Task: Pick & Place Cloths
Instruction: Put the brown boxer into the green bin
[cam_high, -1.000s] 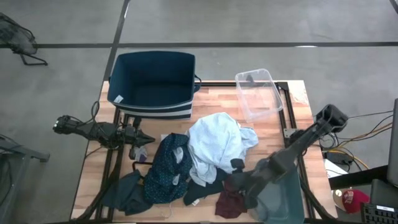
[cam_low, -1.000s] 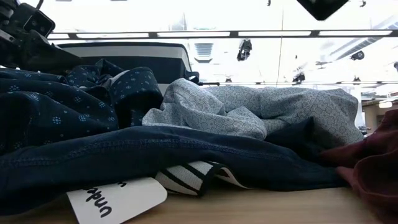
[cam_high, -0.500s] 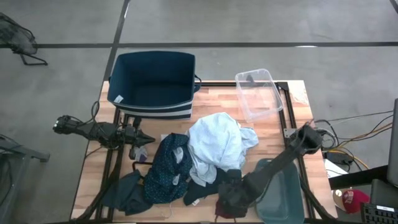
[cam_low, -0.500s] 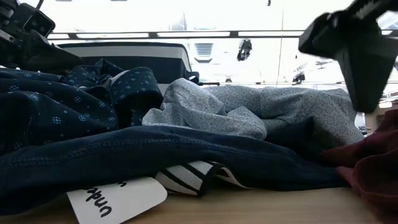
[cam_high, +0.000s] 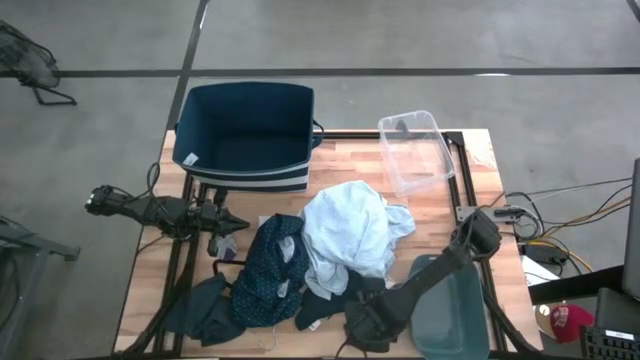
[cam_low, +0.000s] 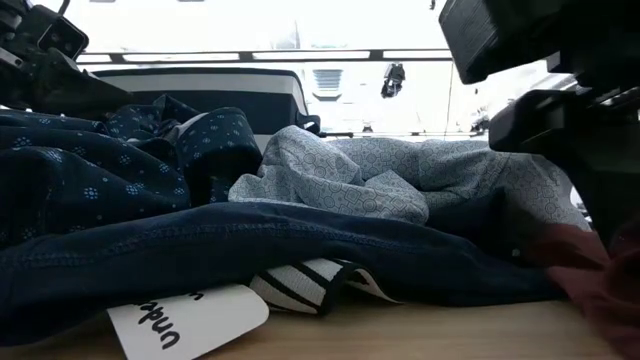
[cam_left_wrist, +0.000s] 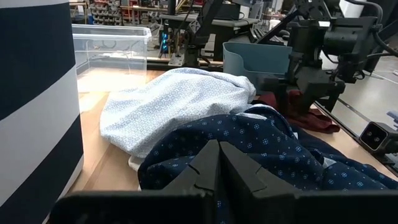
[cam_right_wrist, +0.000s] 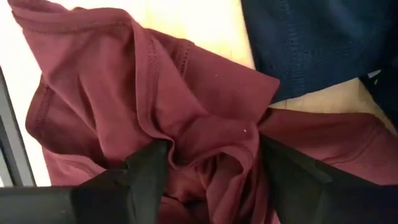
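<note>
While the left gripper (cam_high: 222, 222) waits at the table's left edge with its fingers pressed together, pointing toward the cloth pile, the right gripper (cam_right_wrist: 208, 165) is down over the maroon cloth (cam_right_wrist: 155, 118) at the near edge of the table, right of the pile's middle. In the right wrist view its two dark fingers (cam_right_wrist: 146, 171) stand spread on either side of a bunched ridge of the maroon fabric, which lies directly between and under the jaws, touching or all but touching them; nothing is pinched yet. No long axis can be read from the crumpled piece, though the fold between the fingers seems to run across the gap, which looks favourable for closing on it. The right arm is clearly the nearer one; the left is well apart from this cloth. Just beside the maroon piece lie a dark navy garment (cam_right_wrist: 311, 43), the navy dotted piece (cam_high: 270, 265) and the pale-blue shirt (cam_high: 345, 235), so a stray layer could come up with the grab. At the far left, the striped navy bin (cam_high: 245, 125) shows nothing inside from above. To its right, the clear plastic tub (cam_high: 415, 150) looks bare. Near right, a grey-green tray (cam_high: 455, 315) lies partly hidden under the right arm, its contents unclear.
</note>
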